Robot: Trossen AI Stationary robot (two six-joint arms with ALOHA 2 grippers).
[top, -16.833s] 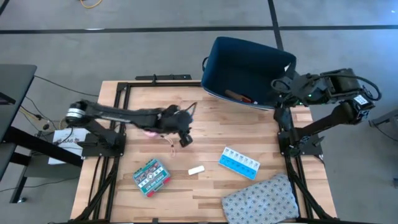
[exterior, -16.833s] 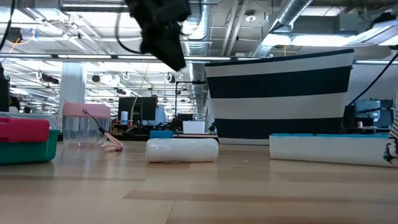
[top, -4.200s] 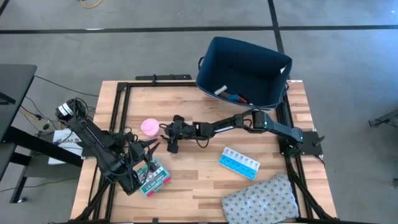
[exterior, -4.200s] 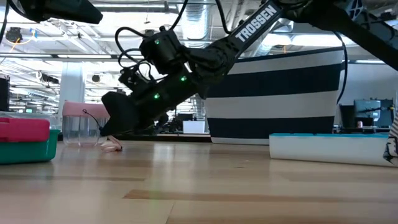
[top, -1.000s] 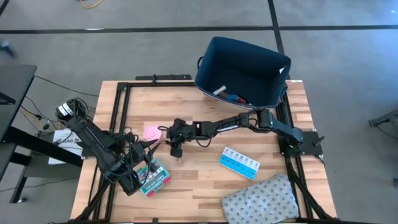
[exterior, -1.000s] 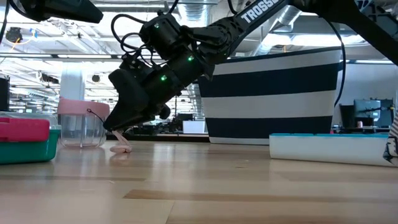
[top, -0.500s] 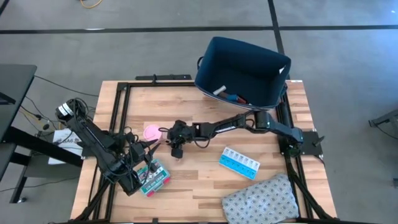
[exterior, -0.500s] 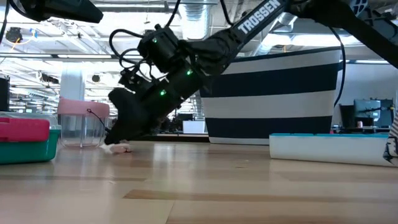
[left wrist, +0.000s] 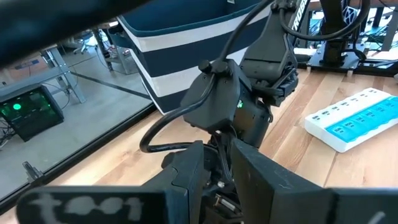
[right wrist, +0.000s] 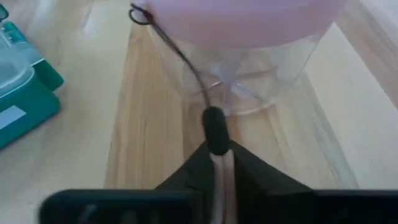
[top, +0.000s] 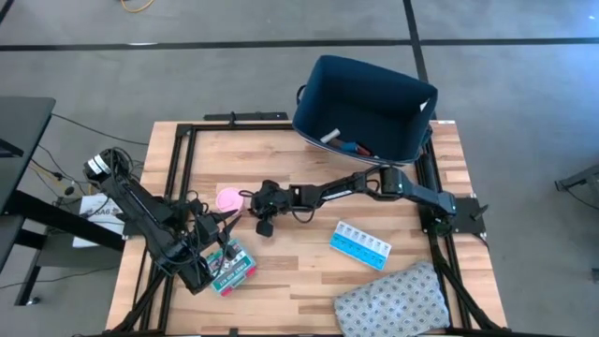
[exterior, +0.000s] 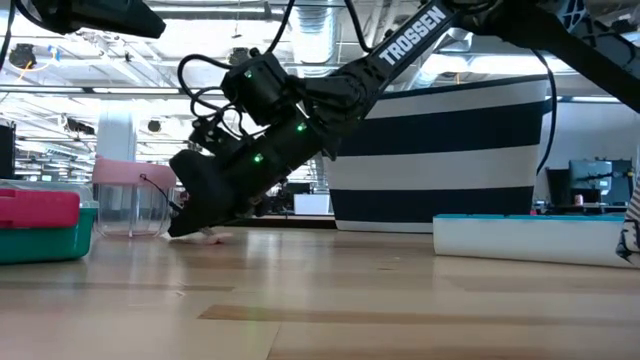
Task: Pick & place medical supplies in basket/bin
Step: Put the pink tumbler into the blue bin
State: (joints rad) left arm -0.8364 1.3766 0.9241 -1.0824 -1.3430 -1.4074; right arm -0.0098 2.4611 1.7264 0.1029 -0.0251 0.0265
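- Two arms work one wooden table (top: pixel 309 281). Nearest, the left tool (top: pixel 220 225) waits above the flat green-and-red box (top: pixel 231 265); whether it is wide or narrow I cannot tell. The print on the box's label is too small to read.
- Light-blue rectangular pill organiser (top: pixel 359 245): lying flat on the table, untouched.
- Right tool (right wrist: pixel 220 155): down at the table, pinched narrow on a small pale pinkish strip (exterior: pixel 212 236).
- Just beyond stands the clear round container with the pink lid (top: pixel 227 197); its black cord (right wrist: pixel 213 127) hangs at the fingertips.
- Risk: the cord may snag on lift and drag the container over; so thin a hold may let the strip slip.
- Farthest, the large navy fabric bin (top: pixel 314 94), well apart from the strip.
- Legible: "TROSSEN" on the right arm (exterior: pixel 415 32).
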